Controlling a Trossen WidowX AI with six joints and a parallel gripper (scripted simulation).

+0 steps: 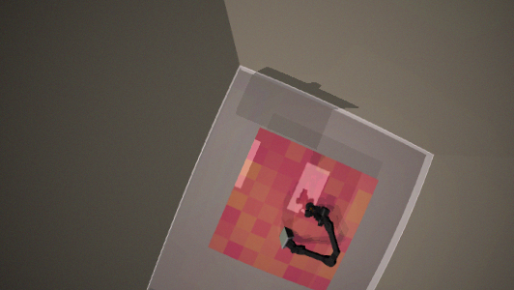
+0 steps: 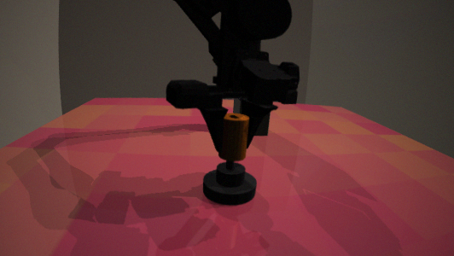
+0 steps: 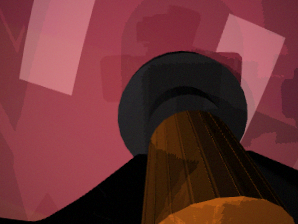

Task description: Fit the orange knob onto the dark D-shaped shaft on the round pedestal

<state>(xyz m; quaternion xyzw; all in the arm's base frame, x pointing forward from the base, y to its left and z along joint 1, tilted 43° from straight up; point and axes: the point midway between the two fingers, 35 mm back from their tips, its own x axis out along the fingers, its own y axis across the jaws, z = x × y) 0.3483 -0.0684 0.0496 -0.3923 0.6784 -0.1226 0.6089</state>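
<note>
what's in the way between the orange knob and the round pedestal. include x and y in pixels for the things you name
Nothing foreign is visible between the orange knob [image 2: 235,138] [image 3: 200,155] and the round pedestal [image 2: 229,189] [image 3: 135,107]; only the pedestal's own dark shaft [image 2: 229,164] shows in the gap.

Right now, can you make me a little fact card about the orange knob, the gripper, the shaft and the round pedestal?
knob: orange, roughly upright, above the pedestal
gripper: shut on the knob
shaft: dark, short piece showing under the knob
pedestal: dark, round, stepped, on the pink and orange mat
knob all the way down: no
flat sides lined up: cannot tell
</note>
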